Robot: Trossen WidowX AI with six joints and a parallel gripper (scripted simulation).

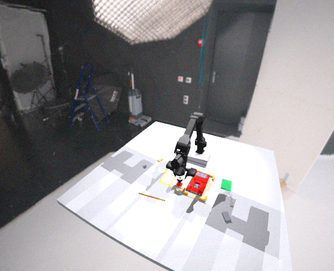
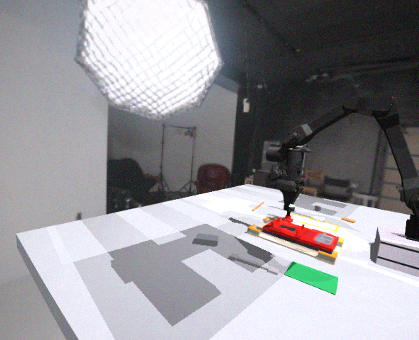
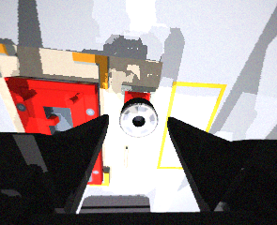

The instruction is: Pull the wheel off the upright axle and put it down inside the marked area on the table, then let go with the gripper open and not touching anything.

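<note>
wrist view: black parallel-jaw gripper [image 3: 138, 141] released, its jaws spread to either side of the small white wheel with a dark hub [image 3: 138, 120], touching neither side.
wheel sits on its red-based upright axle [image 1: 179, 183] near the middle of the white table [image 1: 248, 163], between the red flat board on a tan base [image 3: 58, 112] and the yellow-outlined rectangle [image 3: 192, 124], outside that outline.

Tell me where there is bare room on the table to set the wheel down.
Free: inside the yellow outline, just right of the wheel; also the stretch between the green patch and the table's far edge. Crowded: the red fixture on its board, directly left of the wheel, and under the open gripper.
</note>
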